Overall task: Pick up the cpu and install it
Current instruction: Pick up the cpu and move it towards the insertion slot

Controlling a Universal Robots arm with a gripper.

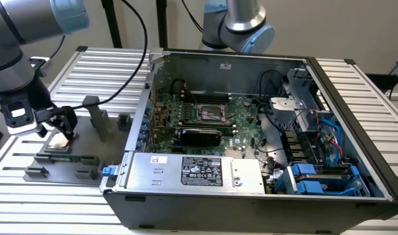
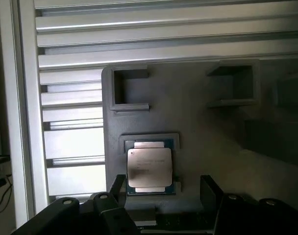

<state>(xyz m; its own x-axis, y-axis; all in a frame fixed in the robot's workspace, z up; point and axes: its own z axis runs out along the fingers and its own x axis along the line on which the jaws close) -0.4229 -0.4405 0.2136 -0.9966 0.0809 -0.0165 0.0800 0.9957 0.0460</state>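
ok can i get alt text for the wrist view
The cpu lies flat in a recess of a grey holder plate, with the dark fingers of the open gripper either side of it. The plate rests on a ribbed metal table.

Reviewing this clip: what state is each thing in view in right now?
cpu: lying flat in its recess in the grey holder, not lifted.
claw: open, one finger on each side of the cpu, not closed on it.
computer case: side open, inside exposed.
socket: looks empty; whether its frame is latched cannot be told.
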